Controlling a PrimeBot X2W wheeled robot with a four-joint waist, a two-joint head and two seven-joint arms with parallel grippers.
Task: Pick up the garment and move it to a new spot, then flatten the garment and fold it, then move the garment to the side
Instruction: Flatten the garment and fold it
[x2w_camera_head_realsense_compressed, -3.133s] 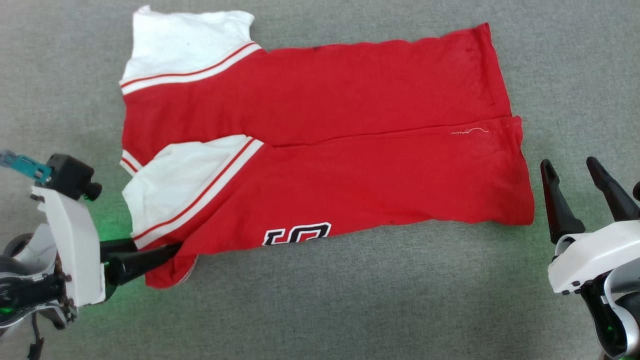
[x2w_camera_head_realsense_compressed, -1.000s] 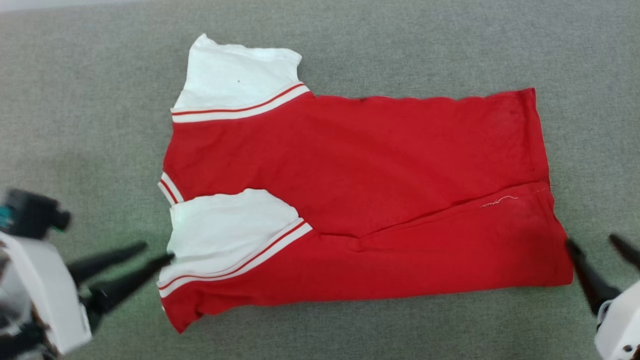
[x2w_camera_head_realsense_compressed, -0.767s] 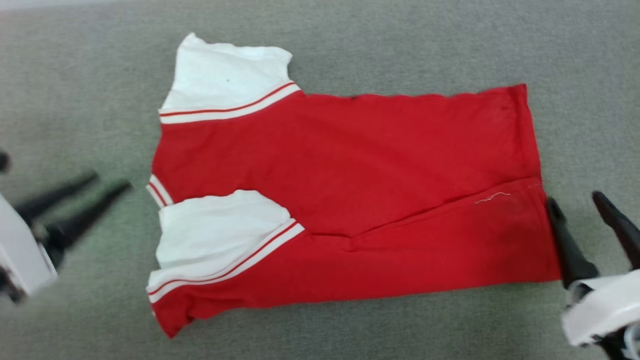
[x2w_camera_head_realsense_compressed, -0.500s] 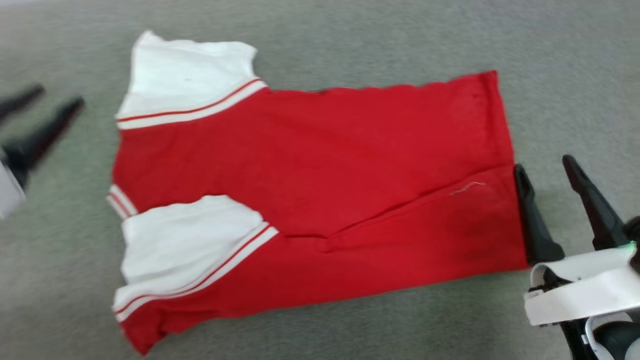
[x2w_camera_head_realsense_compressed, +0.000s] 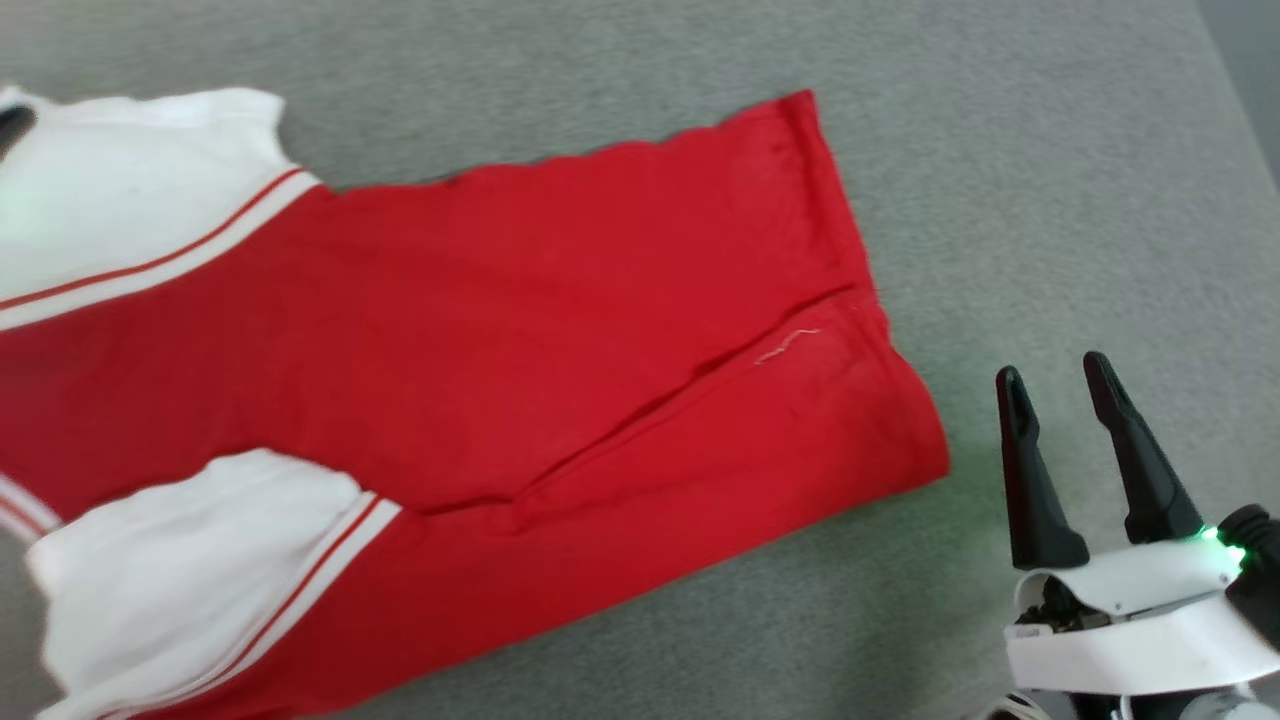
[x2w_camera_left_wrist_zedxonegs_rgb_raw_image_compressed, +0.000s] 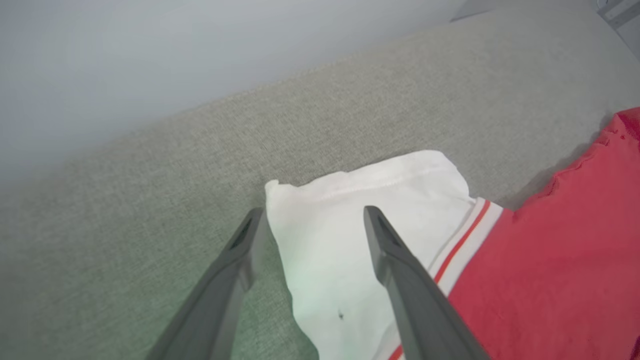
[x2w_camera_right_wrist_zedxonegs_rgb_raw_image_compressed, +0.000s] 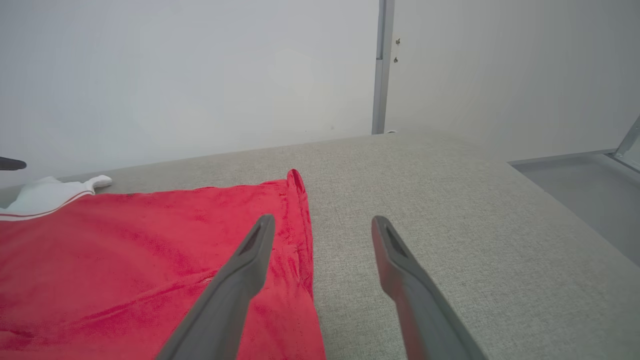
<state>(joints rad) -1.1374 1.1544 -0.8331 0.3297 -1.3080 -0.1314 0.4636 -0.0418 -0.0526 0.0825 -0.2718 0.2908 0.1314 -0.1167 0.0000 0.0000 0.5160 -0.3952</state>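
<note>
Right hand (x2w_camera_head_realsense_compressed: 1051, 365) splayed, empty, beside red garment (x2w_camera_head_realsense_compressed: 500, 330), folded flat, white sleeves, striped trim; left hand (x2w_camera_left_wrist_zedxonegs_rgb_raw_image_compressed: 313, 210) splayed, empty

Garment (x2w_camera_head_realsense_compressed: 480, 330) on grey surface (x2w_camera_head_realsense_compressed: 1000, 150) is viewed from above by head cam. L wrist cam is held low, close over far-left sleeve (x2w_camera_left_wrist_zedxonegs_rgb_raw_image_compressed: 350, 240); R wrist cam low at right hem (x2w_camera_right_wrist_zedxonegs_rgb_raw_image_compressed: 302, 200), faced to far wall (x2w_camera_right_wrist_zedxonegs_rgb_raw_image_compressed: 200, 75). Garment shared by all.

1. We read no text, number, brand or sign in any view.
2. On the red soft-fabric jersey with white sleeves (x2w_camera_head_realsense_compressed: 500, 330) we see plain cloth and red-and-white striped trim (x2w_camera_head_realsense_compressed: 150, 266); nothing legible.
</note>
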